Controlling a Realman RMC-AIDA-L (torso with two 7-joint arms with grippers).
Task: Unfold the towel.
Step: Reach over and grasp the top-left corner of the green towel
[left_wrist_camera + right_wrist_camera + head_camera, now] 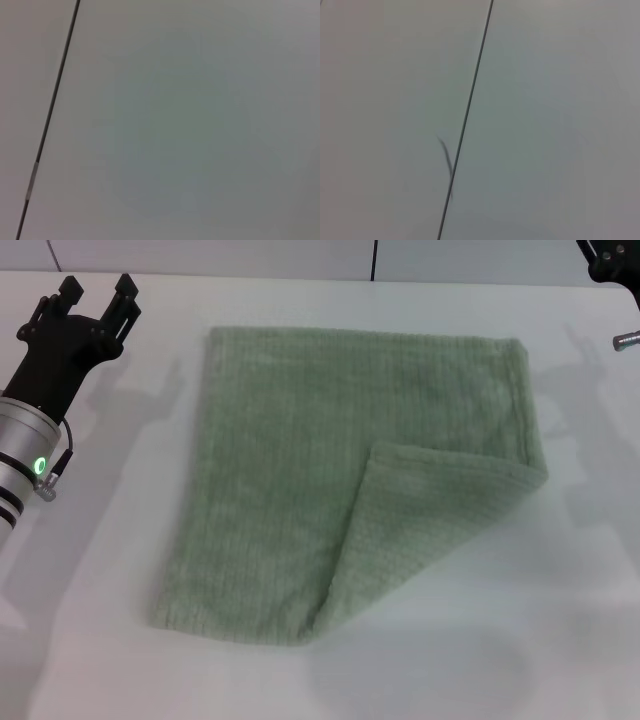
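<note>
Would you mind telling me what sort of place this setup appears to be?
Probably a lab test bench rather than a home: a bare white table carries only one green towel with a corner folded over. The left pincer hovers open beside it, and the right arm shows at the far edge.

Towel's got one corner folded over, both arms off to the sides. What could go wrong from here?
1. The folded corner lies flat on the towel; a pinch there may catch both layers and drag the cloth rather than open it.
2. The left gripper, open, sits at the opposite far side; reaching the flap means crossing the towel and possibly bunching it.
3. The right gripper is nearly out of view and neither wrist view shows the towel, so approach guidance is weak.
</note>
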